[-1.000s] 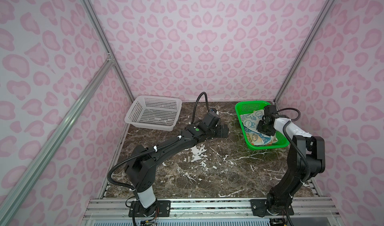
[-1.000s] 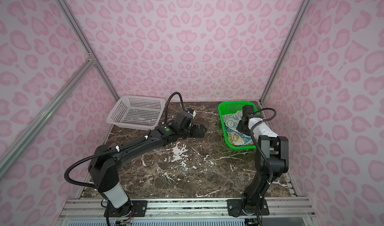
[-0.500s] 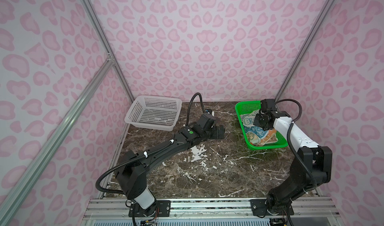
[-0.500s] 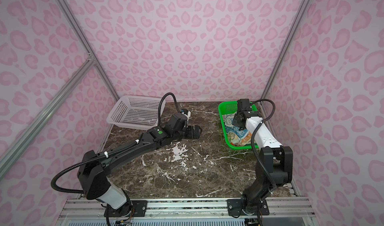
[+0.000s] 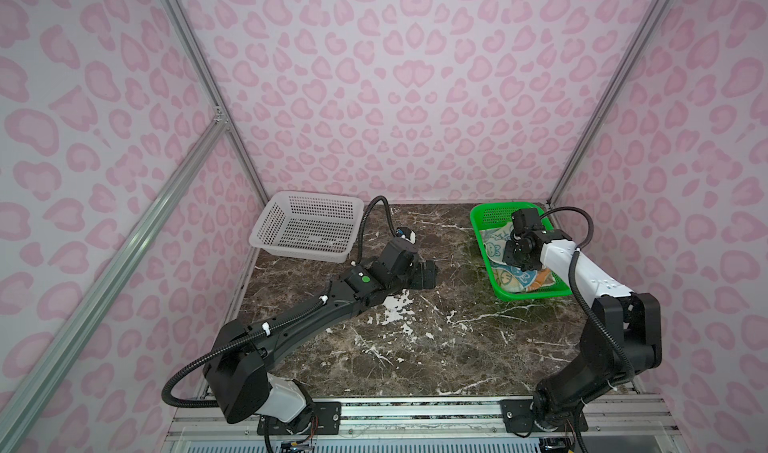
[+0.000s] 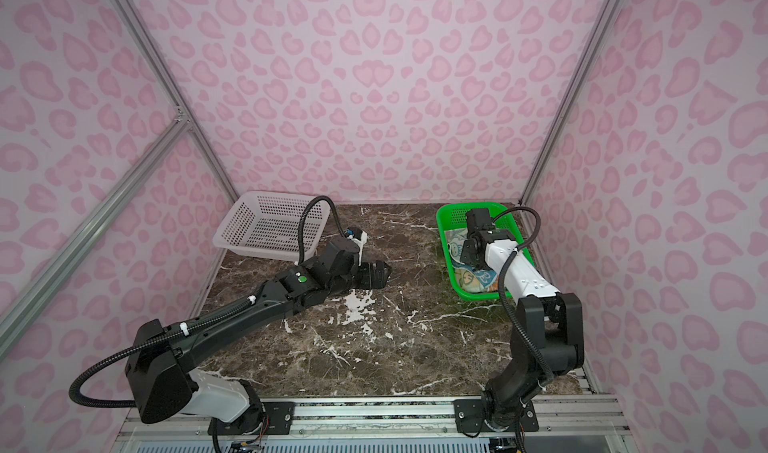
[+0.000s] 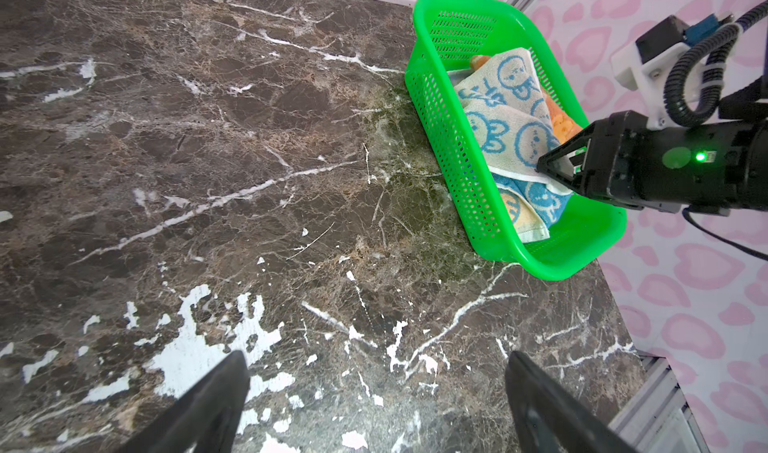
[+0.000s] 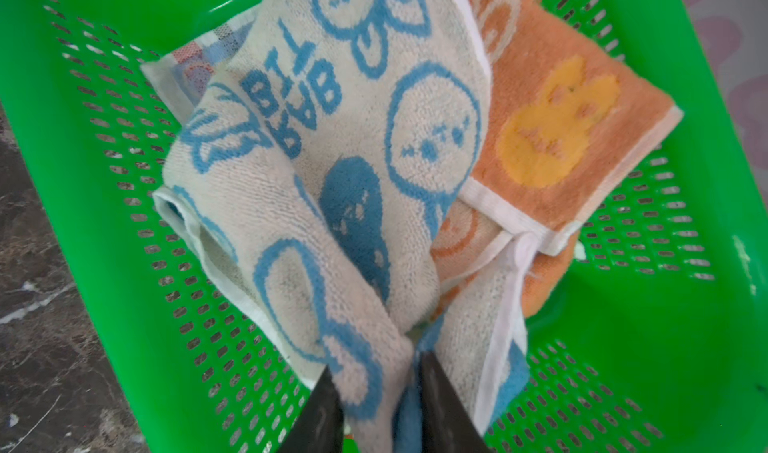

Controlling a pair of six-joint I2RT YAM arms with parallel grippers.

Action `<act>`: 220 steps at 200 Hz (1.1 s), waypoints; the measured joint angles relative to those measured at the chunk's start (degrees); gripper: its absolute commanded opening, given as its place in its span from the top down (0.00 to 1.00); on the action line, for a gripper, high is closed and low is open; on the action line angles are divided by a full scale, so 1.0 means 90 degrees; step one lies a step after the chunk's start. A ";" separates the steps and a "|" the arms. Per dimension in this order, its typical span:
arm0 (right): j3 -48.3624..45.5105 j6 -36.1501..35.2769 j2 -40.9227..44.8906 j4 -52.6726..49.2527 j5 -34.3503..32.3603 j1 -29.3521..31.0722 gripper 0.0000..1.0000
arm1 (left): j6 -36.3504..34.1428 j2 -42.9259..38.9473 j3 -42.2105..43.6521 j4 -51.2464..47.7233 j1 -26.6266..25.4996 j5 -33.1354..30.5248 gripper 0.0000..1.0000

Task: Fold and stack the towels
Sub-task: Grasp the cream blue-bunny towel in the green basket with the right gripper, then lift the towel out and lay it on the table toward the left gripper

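Several towels (image 5: 495, 245), partly hidden behind right hand (image 5: 517, 261)

Right gripper (image 6: 469, 263) in green basket (image 6: 444, 234), at towels (image 6: 473, 279).

This is a robot test booth in a lab rather than a home. Pink blotch-printed panels (image 5: 415, 97) hang on bare aluminium framing (image 5: 193, 56). A marble-patterned surface (image 5: 436, 347) fills the base. A cabled left arm (image 5: 316, 318) and right arm (image 5: 582, 272) are bolted to a metal rail (image 5: 415, 407) along the near edge.
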State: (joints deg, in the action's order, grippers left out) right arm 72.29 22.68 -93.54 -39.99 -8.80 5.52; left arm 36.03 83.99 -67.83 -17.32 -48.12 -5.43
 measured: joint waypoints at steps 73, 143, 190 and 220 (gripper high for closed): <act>0.0175 -0.0090 0.0061 -0.0085 -0.0066 0.0036 0.95 | 0.0032 0.0017 -0.0015 0.0017 -0.0005 -0.0146 0.02; 0.1001 -0.0228 0.0663 -0.0369 -0.0233 0.0316 0.99 | 0.0066 -0.0185 -0.0012 0.0012 -0.0002 -0.0653 0.02; 0.2023 -0.0306 0.0763 -0.0733 -0.0347 0.0923 1.00 | 0.0066 -0.0814 0.0481 0.0129 -0.0002 -0.1416 0.02; 0.2742 -0.0328 0.0857 -0.0865 -0.0551 0.1817 1.00 | 0.0172 -0.1214 0.0687 0.0075 -0.0002 -0.2013 0.02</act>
State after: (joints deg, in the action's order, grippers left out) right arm 96.97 19.73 -85.82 -47.77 -13.76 21.87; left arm 37.58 73.06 -61.65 -16.64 -48.14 -23.55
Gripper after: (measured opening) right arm 0.049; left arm 0.977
